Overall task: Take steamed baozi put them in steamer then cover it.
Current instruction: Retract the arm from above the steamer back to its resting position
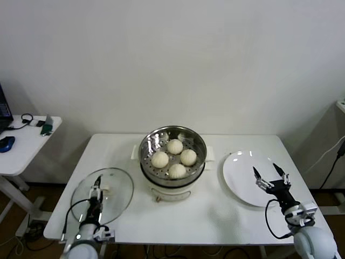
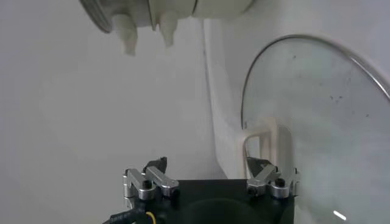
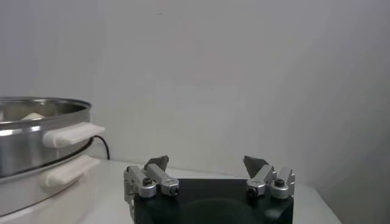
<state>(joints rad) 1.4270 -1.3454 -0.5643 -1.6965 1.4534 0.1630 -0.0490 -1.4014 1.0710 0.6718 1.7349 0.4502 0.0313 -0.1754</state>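
White worktop (image 1: 215, 216): 4 baozi (image 1: 174, 158) already in steamer (image 1: 172, 162), ahead-right of my left fingers (image 1: 97, 190), spread wide at lid (image 1: 102, 196) handle. Lid still off. Right fingers (image 1: 271, 177) wide, idle over plate (image 1: 242, 172).

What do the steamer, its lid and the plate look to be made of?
The steamer looks like polished stainless steel, mirror-bright, on a white base that is probably plastic. The lid seems clear glass: the table shows through it, and it has a thin metal rim and a cream handle. The plate is glossy white, ceramic or melamine.
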